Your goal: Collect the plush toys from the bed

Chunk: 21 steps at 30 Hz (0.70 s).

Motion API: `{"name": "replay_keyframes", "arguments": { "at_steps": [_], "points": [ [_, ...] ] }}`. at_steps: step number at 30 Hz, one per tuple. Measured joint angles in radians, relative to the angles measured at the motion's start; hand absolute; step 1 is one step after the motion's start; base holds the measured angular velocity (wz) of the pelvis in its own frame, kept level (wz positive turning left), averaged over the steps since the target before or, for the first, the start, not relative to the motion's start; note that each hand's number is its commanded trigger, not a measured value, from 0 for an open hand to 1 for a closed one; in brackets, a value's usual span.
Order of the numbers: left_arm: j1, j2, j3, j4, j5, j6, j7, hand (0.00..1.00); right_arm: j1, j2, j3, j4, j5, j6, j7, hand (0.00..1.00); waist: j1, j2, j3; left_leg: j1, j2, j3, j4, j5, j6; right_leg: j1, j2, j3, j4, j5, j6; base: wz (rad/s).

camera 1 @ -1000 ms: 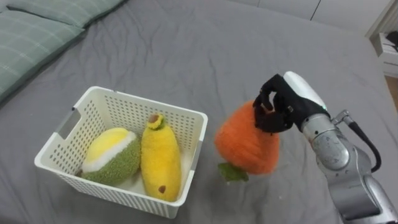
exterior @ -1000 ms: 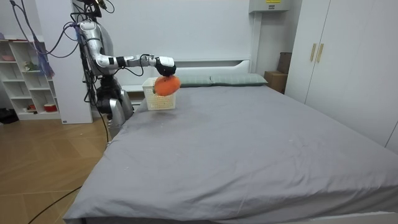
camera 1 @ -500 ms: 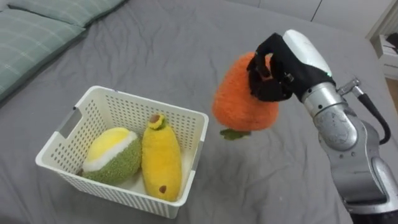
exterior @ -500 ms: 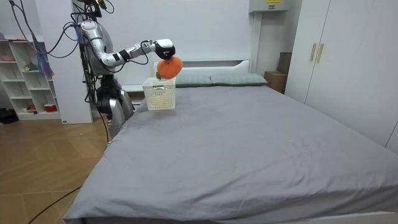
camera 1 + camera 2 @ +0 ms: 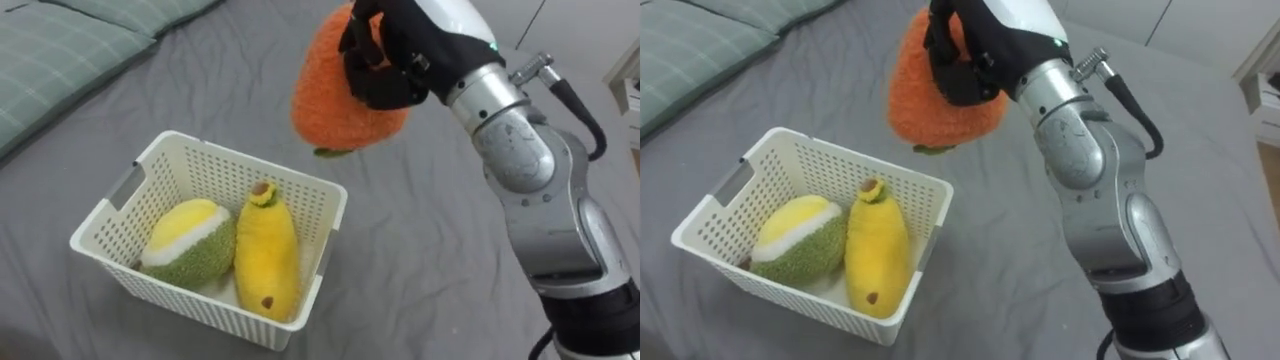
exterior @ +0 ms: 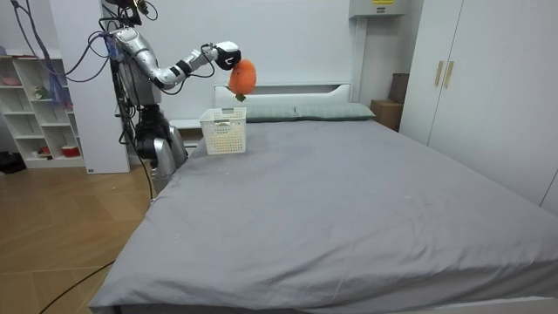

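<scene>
Home bedroom: bed point(image 6: 349, 201), wardrobe point(image 6: 488, 87), shelves point(image 6: 35, 113).

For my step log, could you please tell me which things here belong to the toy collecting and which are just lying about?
Job: orange plush toy, held high in the right hand; white basket; yellow plush banana and green-and-yellow plush fruit inside it; grey bed.
Just about: green pillows; shelf unit; wardrobe.

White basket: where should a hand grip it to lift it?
Probably the handle slot in the short wall of the white basket, on the robot's left, fingers hooked in from outside. That wall is unobstructed; the right hand holds the orange plush above the far rim, and two plush fruits fill the inside.
</scene>
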Motion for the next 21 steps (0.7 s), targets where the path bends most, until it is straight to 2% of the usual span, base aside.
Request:
{"name": "replay_keyframes", "arguments": {
  "at_steps": [6,8,10,13,14,15,17,21],
  "points": [
    [-0.010,-0.001,-0.001,-0.006,-0.001,0.003,0.000,0.00,-0.031,0.047,0.057,-0.013,-0.001,0.014,0.068,1.00,0.030,-0.004,0.0039,-0.004,-0.001,-0.009,0.001,0.002,-0.001,-0.001,0.001,-0.001,-0.001,0.000,0.000,0.04],
    [-0.022,0.001,-0.002,-0.007,-0.001,0.008,0.000,0.00,-0.037,0.062,0.083,-0.016,-0.007,0.025,0.101,1.00,0.041,-0.009,0.0052,-0.010,-0.002,-0.019,0.004,0.003,-0.001,-0.001,0.000,-0.004,-0.001,0.000,0.000,0.11],
    [-0.026,0.001,-0.007,-0.013,-0.001,0.008,0.000,0.00,-0.052,0.079,0.105,-0.015,-0.011,0.036,0.124,1.00,0.048,-0.016,0.0104,-0.011,-0.003,-0.023,0.002,0.007,-0.002,-0.001,0.001,-0.004,-0.001,0.000,0.000,0.09],
    [-0.042,-0.004,-0.014,-0.013,0.003,0.018,0.000,0.00,-0.065,0.098,0.137,-0.011,-0.010,0.047,0.149,1.00,0.078,-0.026,0.0131,-0.011,-0.002,-0.025,0.002,0.008,-0.003,0.000,0.002,0.000,-0.001,0.000,-0.001,0.00],
    [-0.048,-0.004,-0.017,-0.013,0.005,0.021,0.000,0.00,-0.070,0.106,0.158,-0.006,-0.011,0.059,0.153,0.93,0.092,-0.031,0.0139,-0.011,-0.002,-0.027,0.002,0.008,-0.003,0.000,0.003,0.000,-0.001,0.000,-0.001,0.04],
    [-0.052,-0.004,-0.018,-0.013,0.005,0.022,0.000,0.00,-0.072,0.110,0.167,-0.003,-0.011,0.063,0.159,0.53,0.094,-0.033,0.0142,-0.012,-0.002,-0.028,0.002,0.008,-0.003,0.000,0.003,0.000,-0.001,0.000,-0.001,0.05],
    [-0.058,-0.003,-0.018,-0.014,0.004,0.025,0.000,0.00,-0.083,0.128,0.197,0.028,-0.010,0.065,0.192,0.00,0.103,-0.038,0.0158,-0.015,-0.004,-0.037,0.002,0.008,-0.003,0.000,0.003,-0.002,-0.001,0.001,-0.001,0.10],
    [-0.070,-0.003,-0.026,-0.014,0.006,0.034,0.000,0.00,-0.084,0.136,0.201,0.067,-0.013,0.069,0.219,0.00,0.116,-0.036,0.0196,-0.031,-0.009,-0.058,0.011,0.011,-0.003,-0.004,0.001,0.001,-0.002,0.001,-0.001,0.17]
  ]
}}
